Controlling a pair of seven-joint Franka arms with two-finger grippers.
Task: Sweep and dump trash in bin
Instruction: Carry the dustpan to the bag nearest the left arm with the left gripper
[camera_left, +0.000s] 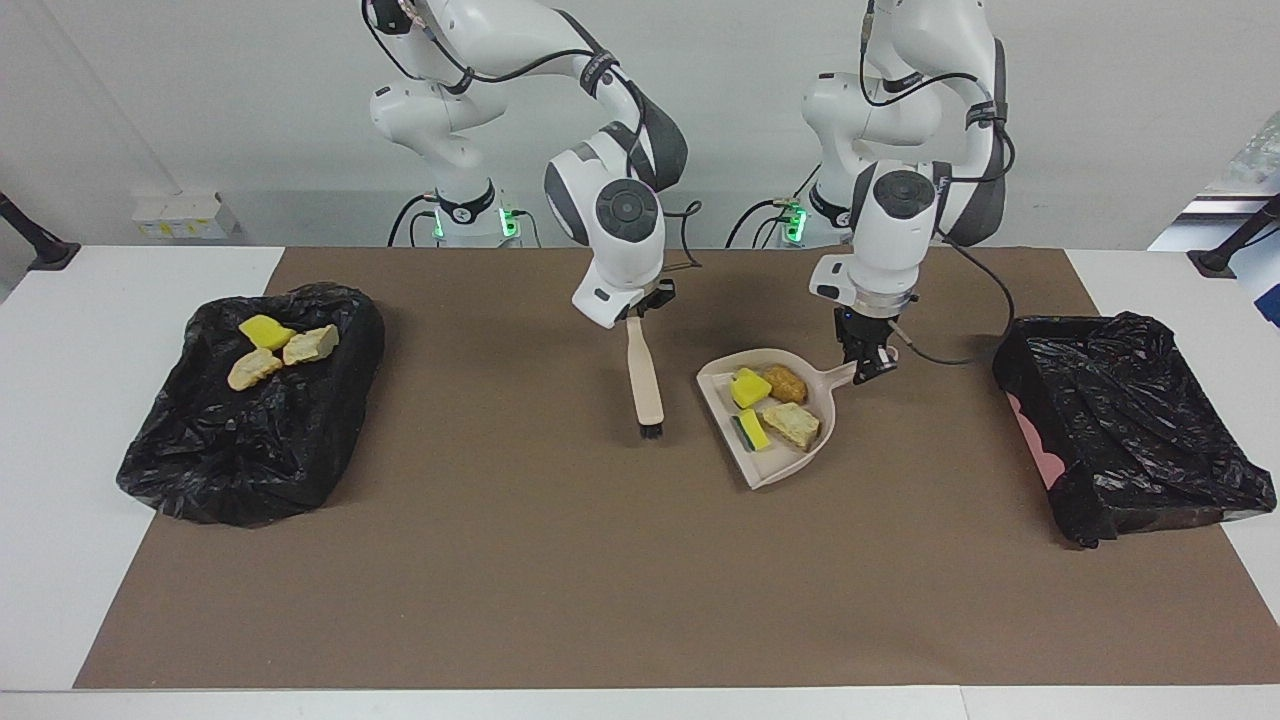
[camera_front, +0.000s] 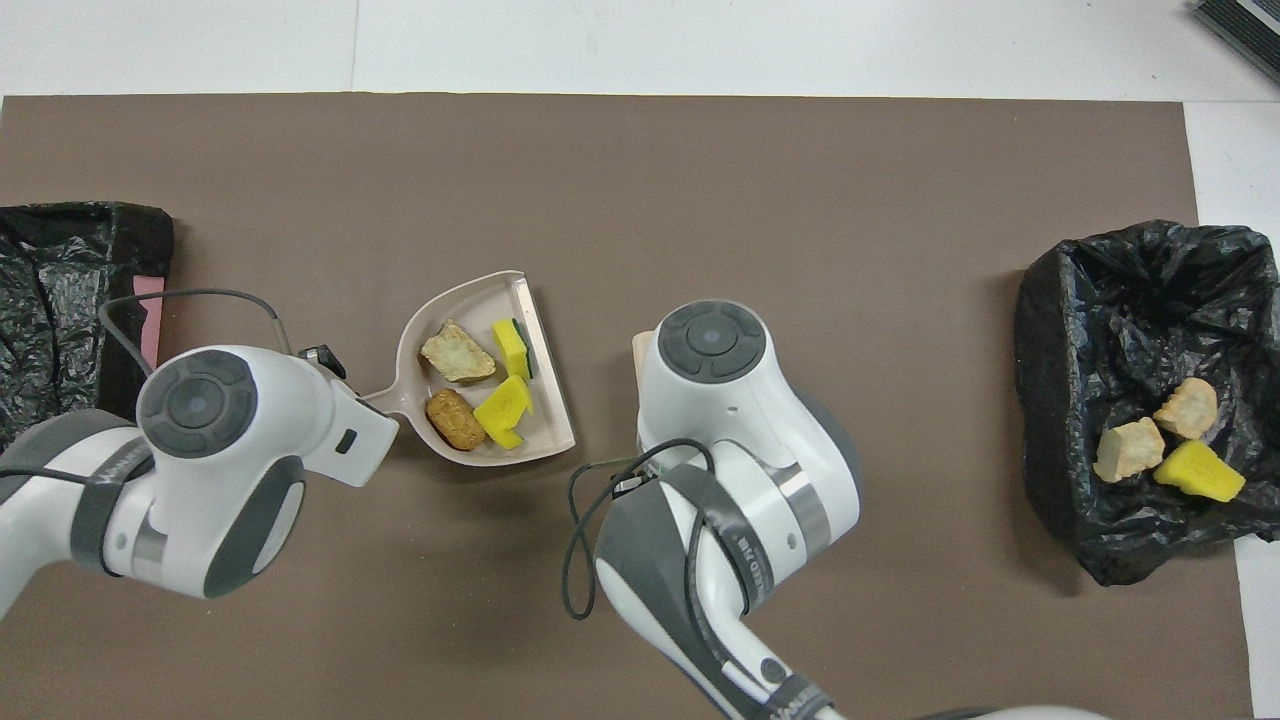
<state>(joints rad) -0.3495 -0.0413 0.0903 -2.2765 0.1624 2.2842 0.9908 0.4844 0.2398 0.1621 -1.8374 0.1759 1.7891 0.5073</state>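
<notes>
My left gripper is shut on the handle of the beige dustpan, which it holds roughly level over the middle of the mat. In the pan lie several pieces of trash: a yellow sponge, a brown lump, a green-topped sponge and a beige chunk. From above, the dustpan shows the same trash, and the left wrist hides the gripper. My right gripper is shut on the beige brush, which hangs bristles down beside the pan.
A black-bagged bin at the right arm's end of the table holds three scraps. Another black-bagged bin with a pink side showing stands at the left arm's end. A brown mat covers the table.
</notes>
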